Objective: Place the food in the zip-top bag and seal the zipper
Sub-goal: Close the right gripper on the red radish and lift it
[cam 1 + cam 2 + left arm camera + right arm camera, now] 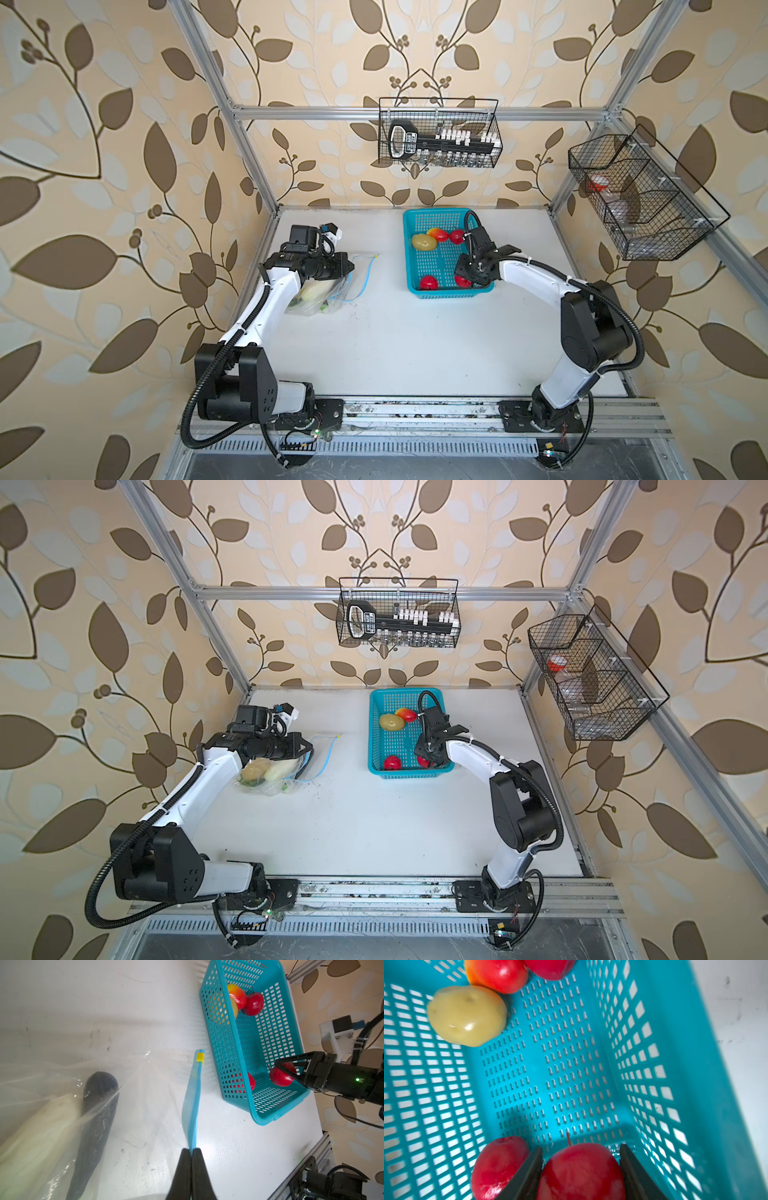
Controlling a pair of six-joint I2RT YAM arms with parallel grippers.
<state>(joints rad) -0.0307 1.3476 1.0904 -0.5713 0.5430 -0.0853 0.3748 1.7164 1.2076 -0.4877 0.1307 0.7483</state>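
- Right wrist view: the right tool [580,1159] is closed on a red fruit [581,1174] in the near right corner of the turquoise basket [654,1084], with one finger on each side. A second red fruit [496,1165] lies just beside it on the left.
- The lift probably wants to go straight up until the fruit clears the basket wall, so the neighbour is not dragged. Then it can travel left to the bag.
- The left tool [191,1152] is pinched shut on the blue zipper [192,1101] of the zip-top bag [149,1088], at the end away from the yellow slider [200,1057]. It holds the mouth up on the left of the counter [415,340].
- A white vegetable [41,1126] and an eggplant [95,1122] are already in the bag. A potato [467,1016] waits at the basket's far end.
- The right arm reaches from its near base with its wrist bent down into the basket. The left forearm lies level over the bag, tool pointing right.
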